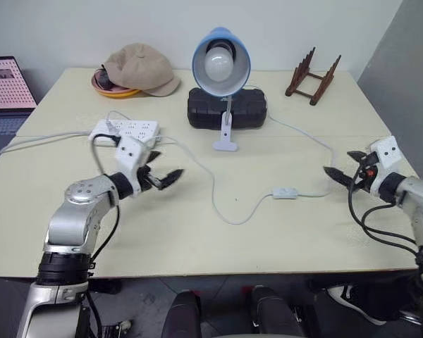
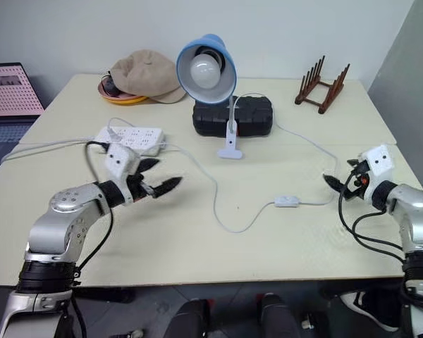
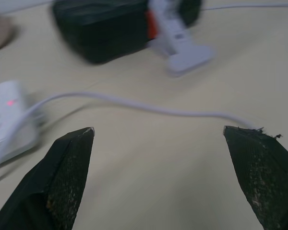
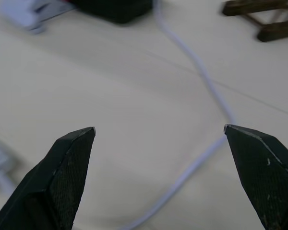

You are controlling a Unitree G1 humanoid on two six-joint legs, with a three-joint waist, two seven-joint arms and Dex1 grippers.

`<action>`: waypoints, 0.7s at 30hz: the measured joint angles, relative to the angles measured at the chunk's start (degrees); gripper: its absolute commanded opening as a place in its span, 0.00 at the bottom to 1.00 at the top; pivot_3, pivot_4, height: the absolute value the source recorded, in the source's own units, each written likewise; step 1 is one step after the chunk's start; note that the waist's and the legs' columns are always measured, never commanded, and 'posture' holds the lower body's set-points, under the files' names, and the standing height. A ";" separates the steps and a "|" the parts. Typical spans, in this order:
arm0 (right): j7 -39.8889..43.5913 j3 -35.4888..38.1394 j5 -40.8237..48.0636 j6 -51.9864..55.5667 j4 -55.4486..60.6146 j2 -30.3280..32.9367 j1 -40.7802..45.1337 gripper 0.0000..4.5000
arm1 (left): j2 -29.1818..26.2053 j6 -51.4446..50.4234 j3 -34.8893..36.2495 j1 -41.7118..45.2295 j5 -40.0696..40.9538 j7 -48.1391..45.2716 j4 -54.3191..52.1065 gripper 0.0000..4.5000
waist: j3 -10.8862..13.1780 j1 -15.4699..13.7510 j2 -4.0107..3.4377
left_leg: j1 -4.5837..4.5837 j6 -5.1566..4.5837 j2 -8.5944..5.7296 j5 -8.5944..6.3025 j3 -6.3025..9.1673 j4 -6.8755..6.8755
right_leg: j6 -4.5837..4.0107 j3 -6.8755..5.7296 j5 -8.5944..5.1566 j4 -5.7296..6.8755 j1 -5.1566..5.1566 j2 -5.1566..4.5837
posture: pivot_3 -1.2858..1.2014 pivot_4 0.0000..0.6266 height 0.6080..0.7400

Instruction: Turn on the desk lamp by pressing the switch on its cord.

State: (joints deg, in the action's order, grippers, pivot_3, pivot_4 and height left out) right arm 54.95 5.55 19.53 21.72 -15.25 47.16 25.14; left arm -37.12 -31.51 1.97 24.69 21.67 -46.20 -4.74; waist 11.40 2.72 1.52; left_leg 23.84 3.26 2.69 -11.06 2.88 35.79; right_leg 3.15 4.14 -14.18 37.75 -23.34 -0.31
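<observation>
The switch [image 1: 285, 192] lies flat on the desk [image 1: 197, 239], at about five o'clock from the desk lamp [image 1: 221, 63], reachable from either side. Both hands hang wide and empty: the left hand [image 1: 163, 177] at nine o'clock of it, the right hand [image 1: 340, 175] nearer, at three.

The lamp [image 1: 221, 62], blue-shaded with a white bulb, unlit, stands clipped upright at the table's 12 o'clock. Its thin white cord [image 1: 218, 204] loops toward 6 o'clock, then runs to 3 o'clock. The small white switch [image 1: 285, 193] lies flat on that stretch.
</observation>
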 measured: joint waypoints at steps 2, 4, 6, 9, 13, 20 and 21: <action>10.17 -5.31 0.14 2.56 -1.01 1.61 4.29 1.00 | -1.57 -2.11 -3.61 3.99 1.14 -5.43 -1.90 1.00 | 0.02 0.28 0.03 | 0.00 0.00 0.01 0.00 0.01 0.06 | -0.13 0.00 -0.08 0.02 0.00 0.02 | 0.52 0.24 1.00; 15.08 -8.45 -0.42 2.74 -1.93 1.64 6.96 1.00 | -2.03 -2.51 -6.24 6.27 1.59 -8.82 -3.55 1.00 | 0.01 0.69 0.02 | -0.03 0.00 0.00 0.00 -0.03 0.08 | -0.20 0.05 -0.11 0.01 0.01 0.01 | 0.52 0.24 1.00; 18.74 -11.34 -1.77 2.27 -4.41 1.55 9.18 1.00 | -2.06 -3.12 -8.57 7.25 2.08 -11.57 -4.56 1.00 | 0.01 0.80 0.02 | -0.02 0.00 0.00 0.00 -0.03 0.06 | -0.19 0.04 -0.11 0.00 0.00 0.01 | 0.52 0.24 1.00; 21.49 -14.41 -4.74 -0.22 -10.19 -0.45 12.68 1.00 | -1.97 -3.24 -11.30 7.25 2.09 -14.21 -4.53 1.00 | 0.03 0.84 0.02 | 0.04 0.00 0.01 0.00 -0.01 0.01 | 0.01 0.02 0.00 0.04 -0.11 0.03 | 0.52 0.24 1.00; 24.98 -18.11 -7.74 -3.91 -16.76 -3.44 16.97 1.00 | -1.91 -1.26 -13.90 7.43 1.05 -16.88 -4.43 1.00 | 0.05 0.71 -0.01 | 0.07 0.00 0.01 0.00 -0.01 -0.03 | 0.03 0.02 0.00 0.04 -0.15 0.03 | 0.52 0.24 1.00; 27.03 -18.35 -10.59 -7.86 -21.97 -5.39 18.36 1.00 | -1.97 0.68 -13.87 7.07 0.11 -17.31 -3.96 1.00 | 0.06 0.54 -0.01 | 0.09 0.00 0.00 0.00 -0.01 0.00 | 0.04 0.02 0.00 0.05 -0.15 0.02 | 0.52 0.24 1.00; 27.16 -18.35 -10.94 -8.12 -22.32 -5.58 18.37 1.00 | -1.97 0.92 -13.86 7.03 -0.10 -17.31 -3.89 1.00 | 0.06 0.54 -0.01 | 0.09 0.00 0.00 0.00 -0.01 0.01 | 0.04 0.02 0.00 0.06 -0.15 0.02 | 0.52 0.24 1.00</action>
State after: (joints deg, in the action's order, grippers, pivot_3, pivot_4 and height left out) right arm 82.11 -12.80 8.59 13.60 -37.56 41.58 43.51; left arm -39.09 -30.59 -11.89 31.72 21.58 -63.51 -8.64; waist 11.45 3.26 1.50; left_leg 23.93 3.26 2.69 -11.06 2.87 35.80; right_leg 3.19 4.16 -14.17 37.82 -23.49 -0.29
